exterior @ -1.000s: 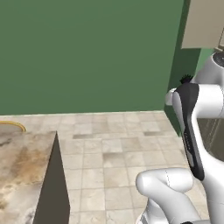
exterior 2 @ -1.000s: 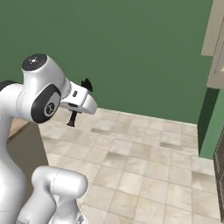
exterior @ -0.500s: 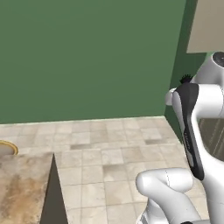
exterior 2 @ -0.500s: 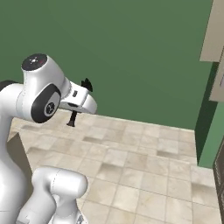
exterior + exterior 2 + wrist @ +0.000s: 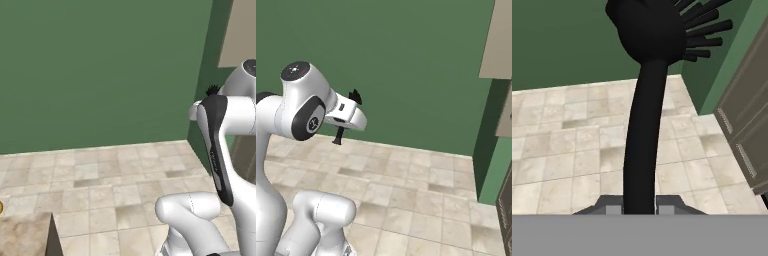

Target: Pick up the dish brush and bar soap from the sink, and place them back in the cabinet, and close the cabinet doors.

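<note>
While the arm stands folded high over its base, these notes go view by view

Left base view, arm: white links rise at the lower right, the forearm with its dark stripe upright in front of the green wall [image 5: 100,70]
Left base view, dish brush [image 5: 213,90]: only a black tuft of bristles peeks above the arm's upper joint, against the wall corner
Left base view, floor [image 5: 110,170]: beige stone tiles run up to the wall
Left base view, tabletop [image 5: 25,235]: a mottled stone corner with a dark side face sits at the lower left

Right base view, pincer [image 5: 339,134]: it hangs under the white hand at mid-left, held in the air above the tiles, well apart from everything
Right base view, brush: the bristly head sticks up above the hand and the thin handle end pokes out below it
Right base view, cabinet [image 5: 498,45]: a beige panel stands at the upper right edge, far from the brush

Hand view, pincer state: the jaws are clamped nearly together on the brush handle at the bottom edge
Hand view, brush: the curved black handle runs up the middle to the tufted head at the top
Hand view, drawer fronts [image 5: 747,130]: dark panelled faces at the right, beside the tiled floor
</note>
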### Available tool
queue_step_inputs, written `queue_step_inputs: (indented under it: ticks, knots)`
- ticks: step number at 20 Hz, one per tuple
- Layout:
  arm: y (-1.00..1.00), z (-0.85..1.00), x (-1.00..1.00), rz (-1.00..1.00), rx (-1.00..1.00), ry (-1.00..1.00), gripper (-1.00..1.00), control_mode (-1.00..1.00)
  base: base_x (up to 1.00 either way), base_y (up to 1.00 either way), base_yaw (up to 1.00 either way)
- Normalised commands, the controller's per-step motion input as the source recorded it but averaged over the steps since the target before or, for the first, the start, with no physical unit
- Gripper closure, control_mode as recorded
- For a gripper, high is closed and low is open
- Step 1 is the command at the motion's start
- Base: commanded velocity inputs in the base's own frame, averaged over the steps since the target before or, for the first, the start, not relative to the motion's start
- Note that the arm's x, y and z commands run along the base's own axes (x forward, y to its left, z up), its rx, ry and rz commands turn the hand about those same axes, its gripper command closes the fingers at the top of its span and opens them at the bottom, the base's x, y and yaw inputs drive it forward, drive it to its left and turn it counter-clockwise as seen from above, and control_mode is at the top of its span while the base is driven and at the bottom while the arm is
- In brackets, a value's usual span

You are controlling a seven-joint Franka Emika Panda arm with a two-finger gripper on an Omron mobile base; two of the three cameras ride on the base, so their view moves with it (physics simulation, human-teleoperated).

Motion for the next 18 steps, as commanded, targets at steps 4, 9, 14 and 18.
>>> queue_step_inputs:
  ticks: [4, 9, 14, 18]
  knots:
    - [0.0, 0.0, 0.0, 0.0, 0.0, 0.0, 1.0, 1.0, 0.72, 0.21, -0.11]
    - [0.0, 0.0, 0.0, 0.0, 0.0, 0.0, 1.0, 1.0, 0.73, 0.22, -0.11]
    - [0.0, 0.0, 0.0, 0.0, 0.0, 0.0, 1.0, 1.0, 0.72, 0.2, -0.1]
    - [0.0, 0.0, 0.0, 0.0, 0.0, 0.0, 1.0, 1.0, 0.63, 0.18, -0.11]
